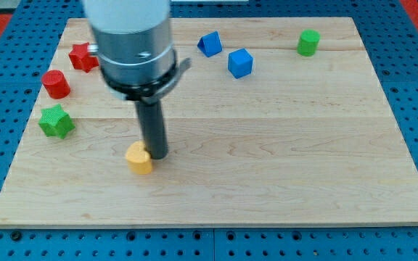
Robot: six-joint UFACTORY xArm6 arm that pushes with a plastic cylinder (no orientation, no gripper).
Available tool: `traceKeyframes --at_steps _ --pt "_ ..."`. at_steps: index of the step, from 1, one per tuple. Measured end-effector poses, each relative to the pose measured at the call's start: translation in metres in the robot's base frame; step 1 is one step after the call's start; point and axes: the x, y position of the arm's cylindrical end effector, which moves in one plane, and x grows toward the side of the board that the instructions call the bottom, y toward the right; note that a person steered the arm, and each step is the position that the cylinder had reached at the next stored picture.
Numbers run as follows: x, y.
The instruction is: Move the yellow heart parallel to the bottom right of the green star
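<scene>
The yellow heart (139, 159) lies on the wooden board (267, 145), left of centre and toward the view's bottom. My tip (157, 156) stands right against the heart's right side. The green star (56, 121) sits near the board's left edge, up and to the left of the heart, well apart from it.
A red cylinder (56, 84) and a red star (83, 56) sit above the green star. A blue triangular block (210, 44) and a blue cube (241, 63) lie at the top centre. A green cylinder (308, 43) stands at the top right.
</scene>
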Motion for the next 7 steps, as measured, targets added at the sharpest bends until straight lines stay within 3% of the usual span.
traceKeyframes --at_steps 2,5,6,7 --pt "0.049 0.018" --pt "0.034 -0.060" --pt "0.034 -0.046" --pt "0.023 0.035"
